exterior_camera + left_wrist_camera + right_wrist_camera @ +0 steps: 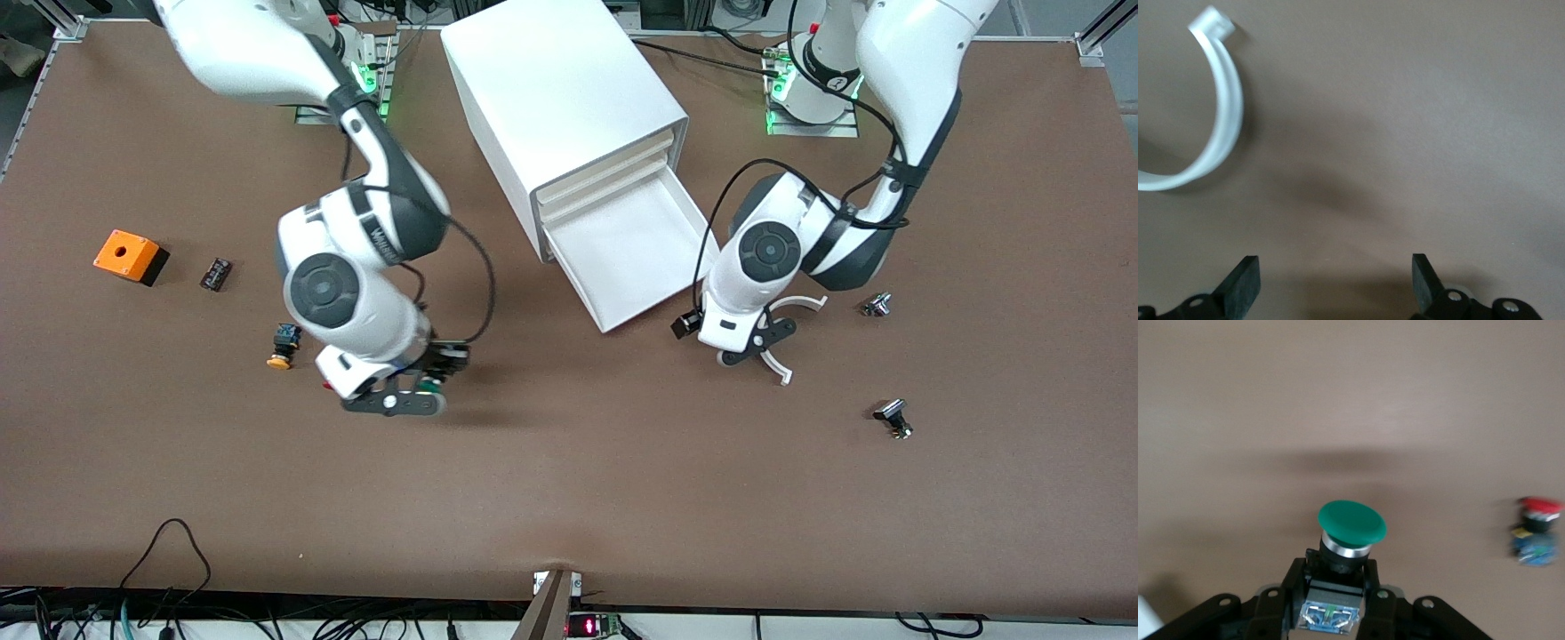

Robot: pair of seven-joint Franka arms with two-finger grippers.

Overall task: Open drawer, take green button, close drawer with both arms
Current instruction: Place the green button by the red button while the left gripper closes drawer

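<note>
The white cabinet (560,98) stands at the middle of the table, toward the arms' bases. Its lowest drawer (636,253) is pulled out and shows a bare white floor. My right gripper (416,396) is shut on the green-capped button (433,384) and holds it over the bare table toward the right arm's end. In the right wrist view the green cap (1351,523) sticks out past the closed gripper (1338,570). My left gripper (757,347) is open and empty, low over the table beside the drawer's front corner. Its black fingers (1245,283) stand wide apart.
A white C-shaped strip (800,304) (1221,100) lies under the left gripper. Two metal parts (877,305) (893,418) lie toward the left arm's end. A yellow-capped button (283,347), a red-capped button (1538,527), a small black part (215,273) and an orange box (131,256) lie toward the right arm's end.
</note>
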